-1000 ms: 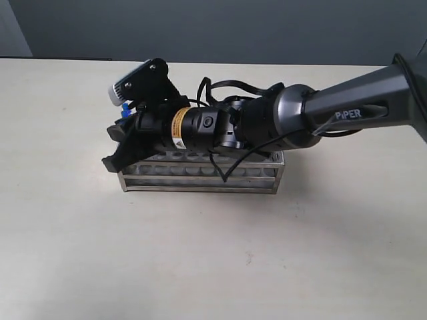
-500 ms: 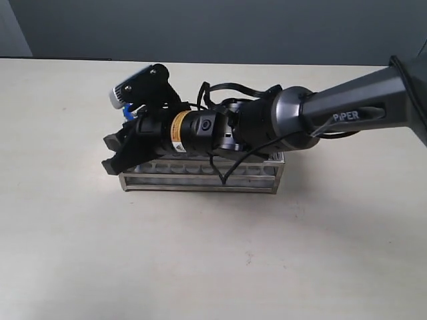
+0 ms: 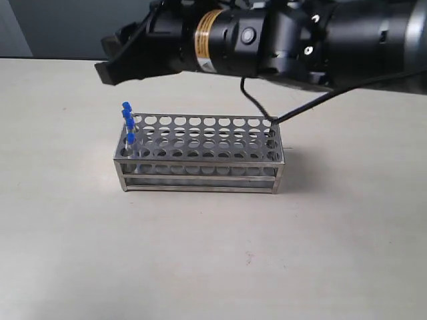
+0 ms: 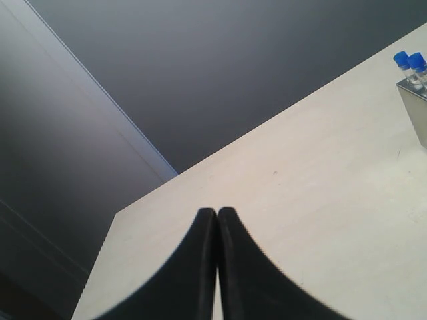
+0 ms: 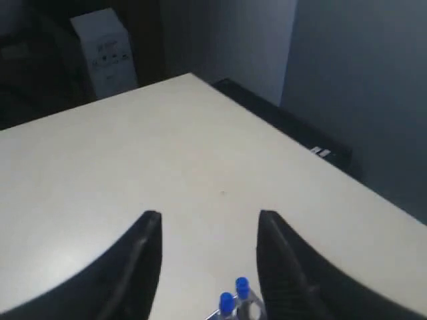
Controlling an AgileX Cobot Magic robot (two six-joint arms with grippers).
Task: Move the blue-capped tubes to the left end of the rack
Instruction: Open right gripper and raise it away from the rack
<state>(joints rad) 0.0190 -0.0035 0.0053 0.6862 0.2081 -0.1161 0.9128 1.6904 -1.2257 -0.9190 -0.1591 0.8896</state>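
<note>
While our right gripper (image 5: 210,217) hangs high with jaws spread and empty, we see the blue-capped tubes (image 3: 129,124) standing below it in the left-end holes of the rack (image 3: 200,171). Our left gripper (image 4: 216,213) is clenched on nothing, well apart from them.

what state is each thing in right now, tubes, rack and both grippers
blue-capped tubes: capped, upright in holes at the rack's left end
rack: standing level, no tubes seen in its other holes
right gripper: open, empty, high above the tubes
left gripper: shut, empty, apart from the rack
</note>
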